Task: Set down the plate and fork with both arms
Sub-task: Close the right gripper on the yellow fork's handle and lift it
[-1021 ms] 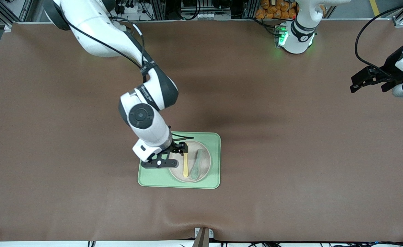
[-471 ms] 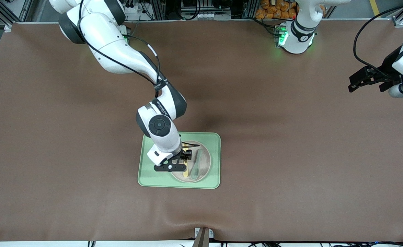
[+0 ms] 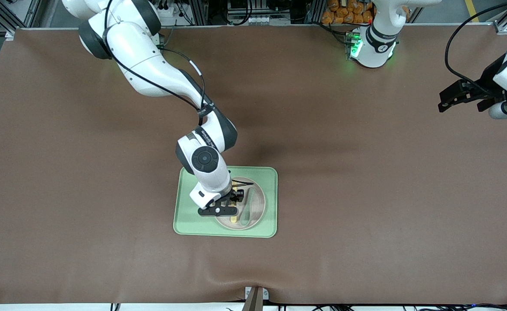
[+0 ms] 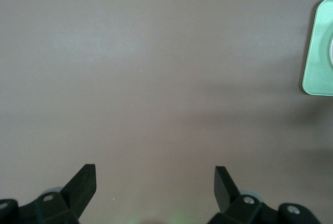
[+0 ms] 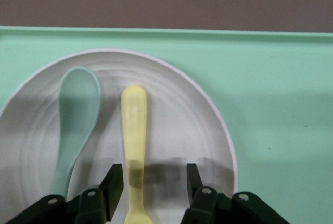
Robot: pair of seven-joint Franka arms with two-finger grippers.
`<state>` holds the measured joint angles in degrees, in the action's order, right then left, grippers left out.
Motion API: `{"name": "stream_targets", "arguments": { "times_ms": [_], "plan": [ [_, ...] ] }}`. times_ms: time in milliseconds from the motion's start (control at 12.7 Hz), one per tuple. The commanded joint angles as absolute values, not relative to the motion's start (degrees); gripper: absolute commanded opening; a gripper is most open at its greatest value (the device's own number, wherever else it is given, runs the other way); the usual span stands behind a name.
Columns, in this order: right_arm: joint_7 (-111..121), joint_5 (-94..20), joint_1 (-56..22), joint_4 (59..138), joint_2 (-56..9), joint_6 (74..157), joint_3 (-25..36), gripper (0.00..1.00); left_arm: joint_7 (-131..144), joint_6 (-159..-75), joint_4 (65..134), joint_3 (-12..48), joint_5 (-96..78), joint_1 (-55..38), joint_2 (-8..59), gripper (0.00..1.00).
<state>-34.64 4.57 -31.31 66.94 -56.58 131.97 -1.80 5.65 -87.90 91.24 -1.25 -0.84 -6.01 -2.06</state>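
R gripper [image 3: 235,201] is down over the plate [image 3: 258,207], jaws straddling the fork [image 5: 134,146] w/ a gap on each side, so not pinching it, partly open. Fork lies flat in the plate, right beside the grey-green spoon [image 5: 75,125], the two roughly parallel, not touching afaict. Plate sits in the light-green tray [image 3: 184,220], approx mid bench [image 3: 365,194], toward the front camera's side. L gripper [image 4: 156,187] waits up in the air over bare bench at the L arm's end, jaws wide open, nothing in them. Tray corner just peeks into the L wrist view.
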Motion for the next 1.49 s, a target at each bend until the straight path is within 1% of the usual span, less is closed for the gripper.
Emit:
{"name": "stream_targets", "arguments": {
  "times_ms": [0,79,236,707,785,942,1021,1178,1413],
  "plan": [
    [-36.4,5.8,-32.3,64.4,-58.0,131.6,-1.3,0.51,5.1,-87.3,91.8,-1.4,0.4,-6.1,-3.4,1.0],
    [-36.4,5.8,-32.3,64.4,-58.0,131.7,-1.3,0.49,5.1,-87.2,91.2,-1.4,0.4,-6.1,-3.4,1.0],
    [-36.4,5.8,-32.3,64.5,-58.0,131.6,-1.3,0.41,6.2,-86.4,91.0,-1.3,0.4,-6.1,-3.3,1.0],
    [-36.3,6.1,-32.8,65.0,-58.1,131.7,-1.2,0.38,5.6,-86.3,91.0,-1.2,0.4,-6.1,-3.0,1.0],
    [-36.2,6.1,-32.8,65.0,-58.3,131.7,-1.2,0.28,5.6,-86.3,91.0,-1.1,0.4,-6.2,-3.2,1.0],
    [-36.2,6.0,-32.8,64.5,-58.2,131.0,-1.2,0.02,5.4,-86.3,90.9,-0.9,0.4,-6.2,-3.3,1.0],
    [-36.2,6.0,-32.7,64.5,-58.0,131.0,-1.2,0.0,5.4,-86.3,91.0,-1.0,0.4,-6.2,-3.3,1.0],
    [-36.1,5.7,-32.2,63.8,-57.5,129.1,-1.3,0.0,5.6,-86.3,91.0,-1.0,0.4,-6.2,-3.3,1.0],
    [-35.9,4.6,-30.6,61.4,-55.8,123.9,-1.9,0.0,5.1,-86.2,91.1,-1.0,0.4,-6.1,-3.3,1.0]
  ]
}}
